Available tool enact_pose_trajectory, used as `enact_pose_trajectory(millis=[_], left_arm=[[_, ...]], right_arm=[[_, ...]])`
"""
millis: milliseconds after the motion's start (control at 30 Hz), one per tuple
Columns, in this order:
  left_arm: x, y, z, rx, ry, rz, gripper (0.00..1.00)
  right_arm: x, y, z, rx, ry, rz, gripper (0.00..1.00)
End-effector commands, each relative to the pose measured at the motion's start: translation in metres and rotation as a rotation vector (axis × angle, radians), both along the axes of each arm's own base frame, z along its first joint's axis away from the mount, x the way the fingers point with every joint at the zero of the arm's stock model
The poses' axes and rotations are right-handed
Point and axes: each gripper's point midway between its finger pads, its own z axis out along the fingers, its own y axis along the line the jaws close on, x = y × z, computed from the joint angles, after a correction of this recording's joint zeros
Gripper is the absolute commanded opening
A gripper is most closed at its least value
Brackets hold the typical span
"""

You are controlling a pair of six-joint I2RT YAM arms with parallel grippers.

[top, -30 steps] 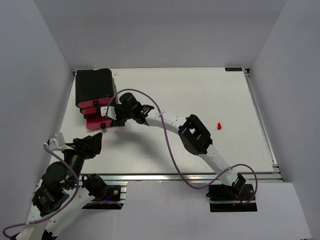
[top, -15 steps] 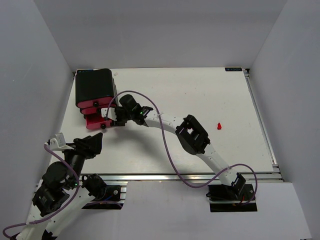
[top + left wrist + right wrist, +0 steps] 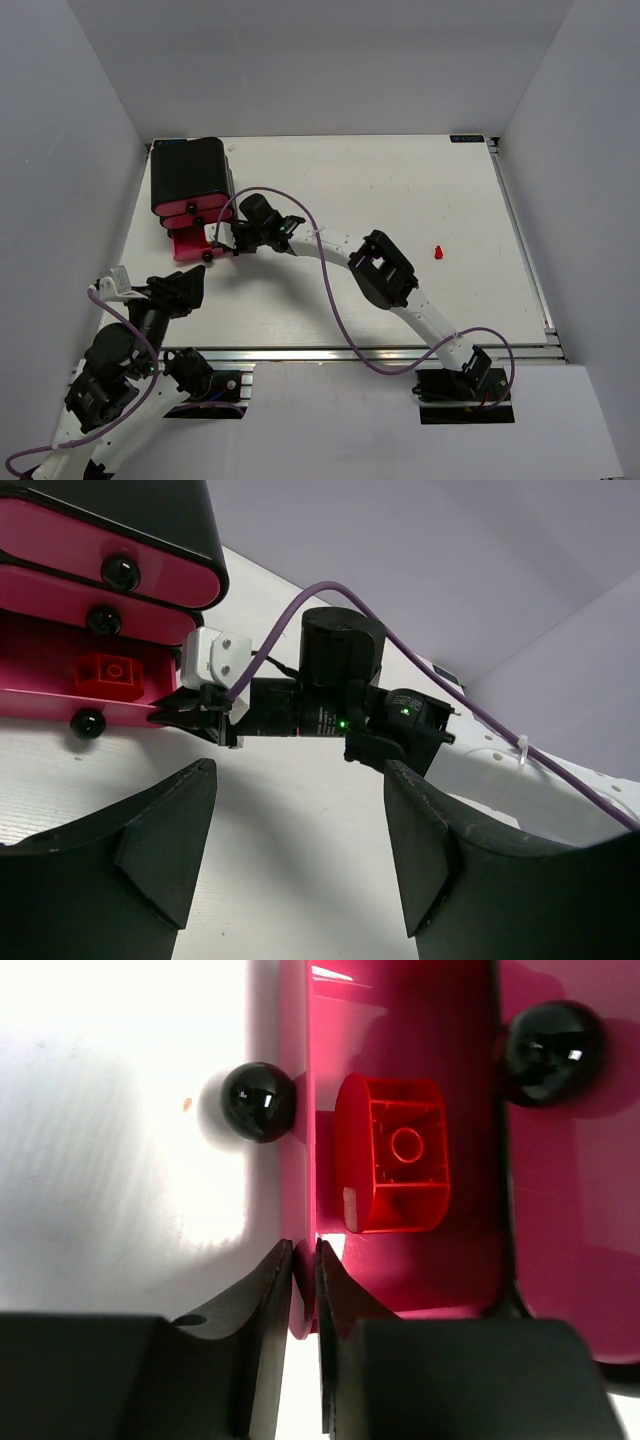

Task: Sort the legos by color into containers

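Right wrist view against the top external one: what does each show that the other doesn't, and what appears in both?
Only the right wrist view: a red brick lying inside the open bottom drawer, and the right gripper pinching that drawer's front wall. Only the top external view: a loose red lego on the table, the left gripper apart from the drawers, and the top of the black housing. Both: the pulled-out bottom drawer with the right gripper at its front.

Right gripper (image 3: 168, 717) tips at the open bottom drawer (image 3: 40, 685) front wall; red brick (image 3: 112, 670) inside; left gripper (image 3: 300, 790) spread wide.
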Motion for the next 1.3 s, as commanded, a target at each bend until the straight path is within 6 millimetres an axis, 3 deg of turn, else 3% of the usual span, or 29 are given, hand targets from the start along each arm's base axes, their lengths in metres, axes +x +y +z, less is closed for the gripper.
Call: enact_pose_trajectory(millis=[0, 467, 533, 600, 733, 933, 1100, 1267], left_arm=[[-0.008, 0.01, 0.008, -0.049, -0.049, 0.013, 0.78], [-0.009, 0.011, 0.008, -0.053, -0.051, 0.017, 0.77], [-0.009, 0.011, 0.008, -0.054, -0.052, 0.017, 0.77], [-0.009, 0.011, 0.008, -0.053, -0.051, 0.016, 0.78], [-0.009, 0.012, 0.008, -0.056, -0.052, 0.019, 0.78], [-0.01, 0.013, 0.009, -0.06, -0.057, 0.019, 0.78], [-0.01, 0.013, 0.01, -0.063, -0.06, 0.019, 0.78], [-0.01, 0.013, 0.009, -0.062, -0.059, 0.02, 0.78]], right_arm=[[-0.012, 0.0, 0.025, 0.027, 0.007, 0.055, 0.18], [-0.041, -0.016, 0.038, -0.008, 0.093, 0.09, 0.15], [-0.041, -0.017, 0.04, -0.009, 0.099, 0.076, 0.28], [-0.042, -0.015, 0.041, -0.006, 0.096, 0.064, 0.51], [-0.047, -0.012, 0.055, 0.01, 0.114, 0.07, 0.63], [-0.063, -0.014, 0.095, 0.045, 0.181, 0.104, 0.63], [-0.052, -0.012, 0.124, 0.099, 0.183, 0.055, 0.59], [-0.036, -0.005, 0.119, 0.121, 0.135, 0.015, 0.56]])
